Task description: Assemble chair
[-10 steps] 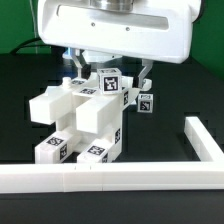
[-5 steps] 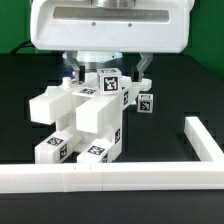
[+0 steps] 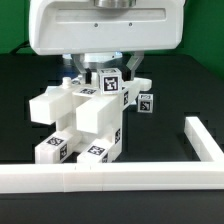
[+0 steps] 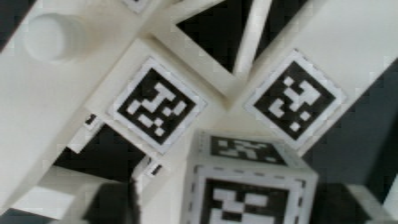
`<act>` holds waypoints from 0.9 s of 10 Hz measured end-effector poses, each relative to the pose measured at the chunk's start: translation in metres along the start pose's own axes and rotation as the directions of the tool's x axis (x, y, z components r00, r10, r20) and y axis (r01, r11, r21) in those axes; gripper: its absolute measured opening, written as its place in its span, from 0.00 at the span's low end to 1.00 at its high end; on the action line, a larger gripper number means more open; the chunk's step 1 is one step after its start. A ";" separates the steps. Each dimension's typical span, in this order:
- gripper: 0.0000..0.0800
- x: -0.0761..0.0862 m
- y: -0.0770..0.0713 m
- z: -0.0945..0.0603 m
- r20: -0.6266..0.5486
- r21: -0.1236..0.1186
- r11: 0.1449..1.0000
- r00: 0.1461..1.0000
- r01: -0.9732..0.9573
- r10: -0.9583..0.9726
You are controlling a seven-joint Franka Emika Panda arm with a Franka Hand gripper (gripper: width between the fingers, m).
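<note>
The partly built white chair (image 3: 85,120) stands at the middle of the table, made of blocky bars with black-and-white tags. Its topmost tagged piece (image 3: 110,80) sits right under my hand. My gripper (image 3: 108,72) is low over it, with one finger (image 3: 72,68) and the other (image 3: 143,75) spread wide on either side and apart from it. In the wrist view a tagged block end (image 4: 249,190) lies between the jaws of my gripper (image 4: 231,205). Beyond it is a white panel with two diamond-set tags (image 4: 169,100). The gripper looks open and holds nothing.
A long white L-shaped rail (image 3: 110,178) runs along the front and turns back at the exterior view's right (image 3: 205,140). A small tagged chair piece (image 3: 147,102) lies apart on the table, to the right of the chair in the exterior view. The tabletop is black.
My hand has turned above the top tagged piece. The chair parts have not moved.
</note>
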State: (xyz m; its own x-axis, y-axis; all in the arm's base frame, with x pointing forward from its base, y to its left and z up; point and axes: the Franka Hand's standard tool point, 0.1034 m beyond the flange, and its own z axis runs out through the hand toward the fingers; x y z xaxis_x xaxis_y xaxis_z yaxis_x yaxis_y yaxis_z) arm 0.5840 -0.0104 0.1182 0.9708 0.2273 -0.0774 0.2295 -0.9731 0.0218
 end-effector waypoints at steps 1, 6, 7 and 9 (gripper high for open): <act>0.48 0.000 0.000 0.000 0.000 0.000 1.000 1.000 0.000 0.000; 0.36 0.000 0.000 0.000 0.000 0.001 0.979 0.979 -0.202 0.202; 0.36 0.000 0.000 0.001 0.001 0.005 0.967 0.967 -0.255 0.255; 0.36 -0.003 0.004 0.002 0.020 0.028 0.884 0.884 -0.467 0.466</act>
State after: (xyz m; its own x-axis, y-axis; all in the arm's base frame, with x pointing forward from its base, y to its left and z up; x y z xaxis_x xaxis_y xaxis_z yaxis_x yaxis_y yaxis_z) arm 0.5819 -0.0155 0.1170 0.9641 -0.2537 -0.0783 -0.2523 -0.9673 0.0275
